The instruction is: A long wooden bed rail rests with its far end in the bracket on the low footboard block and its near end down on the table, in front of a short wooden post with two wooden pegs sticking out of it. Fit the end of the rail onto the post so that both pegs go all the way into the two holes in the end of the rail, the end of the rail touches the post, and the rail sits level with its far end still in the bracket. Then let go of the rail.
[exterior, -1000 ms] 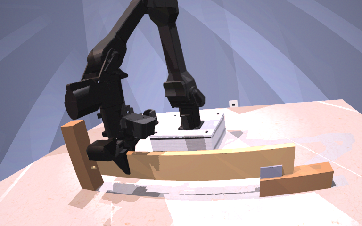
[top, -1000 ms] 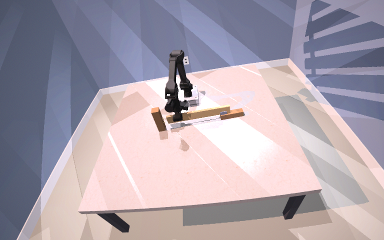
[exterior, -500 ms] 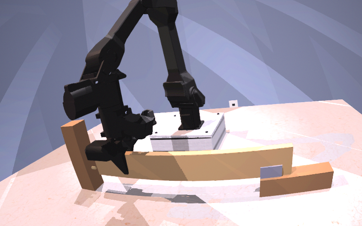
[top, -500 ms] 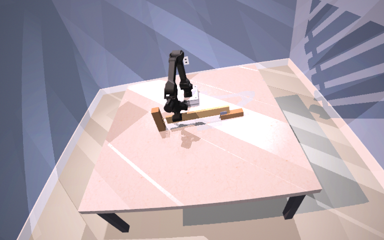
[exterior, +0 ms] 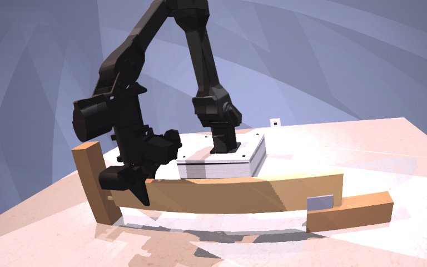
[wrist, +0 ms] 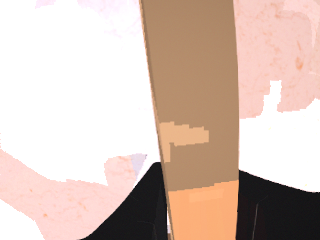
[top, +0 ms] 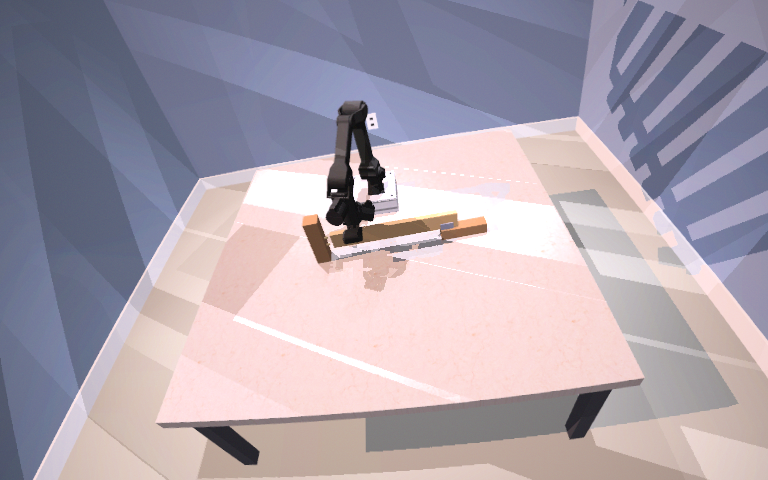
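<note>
Beside the short upright wooden post (exterior: 93, 179) — black parallel-jaw gripper (exterior: 138, 188) clamped on the long light-wood bed rail (exterior: 239, 192).
Held off the pink table top (exterior: 362, 141), near end just short of the post with a peg (exterior: 110, 197) showing in the gap — far end in the grey bracket (exterior: 319, 202) on the low footboard block (exterior: 352, 212).

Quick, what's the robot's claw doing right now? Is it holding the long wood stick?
Gripper: closed on the rail, gripping it near the end by the post.
</note>
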